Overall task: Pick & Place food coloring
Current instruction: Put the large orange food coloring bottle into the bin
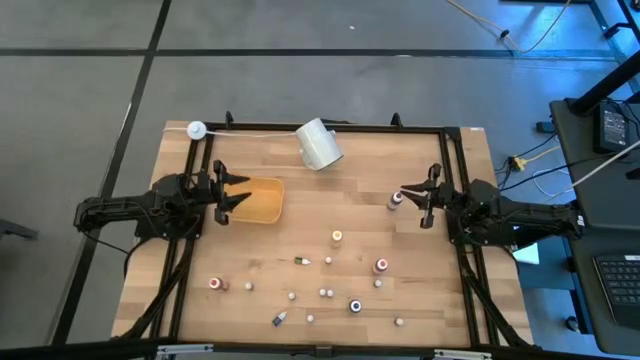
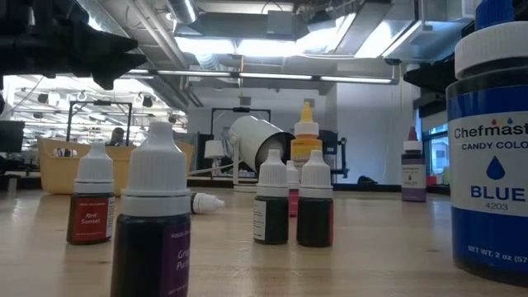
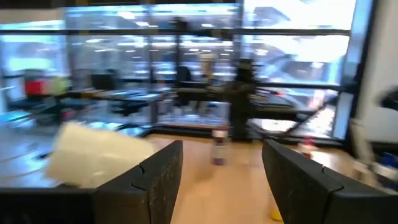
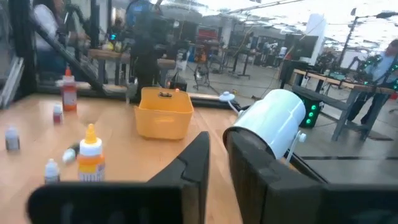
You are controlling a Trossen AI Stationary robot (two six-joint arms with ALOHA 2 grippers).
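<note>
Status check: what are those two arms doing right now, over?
Left gripper open over yellow tray. Right gripper nearly closed beside one bottle. Other food coloring bottles scattered. White lamp tilted on its stand.

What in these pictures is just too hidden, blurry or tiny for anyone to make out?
- High view: the food coloring bottles are too small to read any label.
- Low view: the blue bottle is cut off by the right edge; the left gripper is partly out of frame.
- Left wrist view: motion blur smears the small bottle.
- Right wrist view: the right gripper hides the table beneath it.
</note>
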